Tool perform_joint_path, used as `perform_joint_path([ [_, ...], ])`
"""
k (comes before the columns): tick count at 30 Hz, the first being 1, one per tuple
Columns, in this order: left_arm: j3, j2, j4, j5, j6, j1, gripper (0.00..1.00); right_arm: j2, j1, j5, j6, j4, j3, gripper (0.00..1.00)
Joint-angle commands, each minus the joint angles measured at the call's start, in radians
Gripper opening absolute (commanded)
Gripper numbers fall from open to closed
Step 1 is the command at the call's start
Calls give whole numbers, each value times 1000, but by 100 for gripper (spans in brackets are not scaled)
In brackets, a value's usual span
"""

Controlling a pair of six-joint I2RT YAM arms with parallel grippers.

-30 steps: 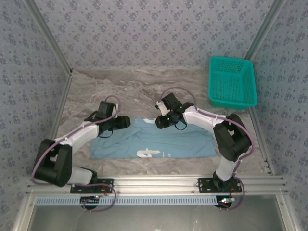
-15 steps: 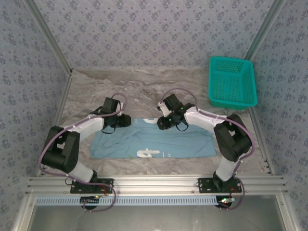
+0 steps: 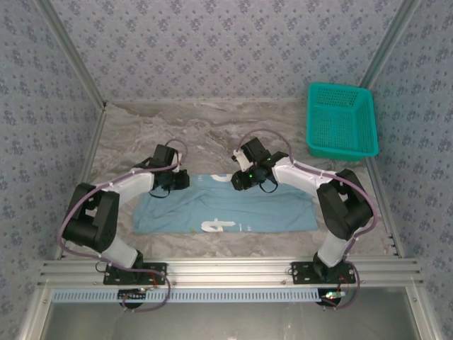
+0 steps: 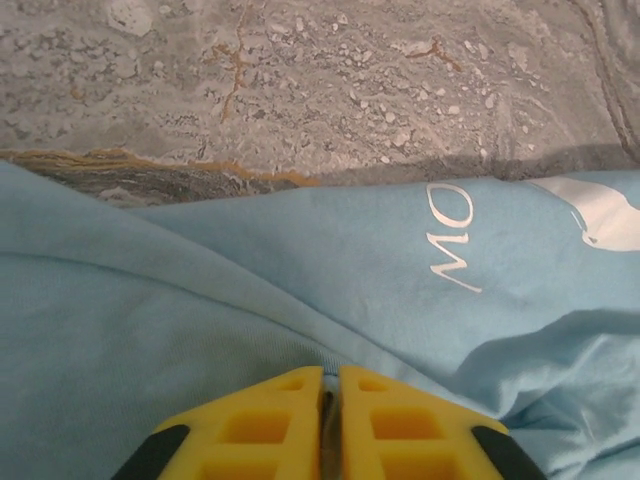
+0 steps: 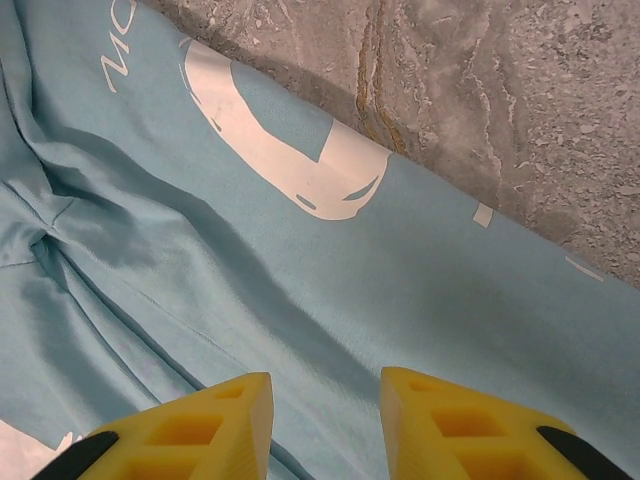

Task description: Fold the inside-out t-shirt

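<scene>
The light blue t-shirt (image 3: 233,209) lies flat as a wide band across the marble table (image 3: 212,134), with white lettering (image 3: 217,226) near its front edge. My left gripper (image 3: 185,179) rests at the shirt's upper left edge. In the left wrist view its yellow fingers (image 4: 331,372) are shut, and a ridge of blue cloth (image 4: 300,260) runs into them. My right gripper (image 3: 235,180) is at the shirt's upper middle edge. It is open (image 5: 325,385), its fingertips low over smooth fabric (image 5: 300,270) beside a white print (image 5: 290,150).
A teal mesh basket (image 3: 341,120) stands at the back right of the table. Patterned walls close in the back and both sides. Bare marble lies beyond the shirt's far edge (image 4: 330,90).
The left arm's elbow has shifted inward and forward, while its gripper stays at the shirt's upper left edge. The right gripper has barely shifted.
</scene>
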Motion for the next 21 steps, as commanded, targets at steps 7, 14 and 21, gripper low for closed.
perform_joint_path([
  [7, -60, -255, -164, 1, -79, -109, 3, -32, -18, 21, -9, -42, -5, 35],
  [14, -177, -395, -208, 14, -189, -204, 3, -28, -32, 25, -21, -51, 5, 35],
  [21, -228, -380, -157, 69, -224, -258, 7, -28, -30, 47, -29, -62, 16, 35],
])
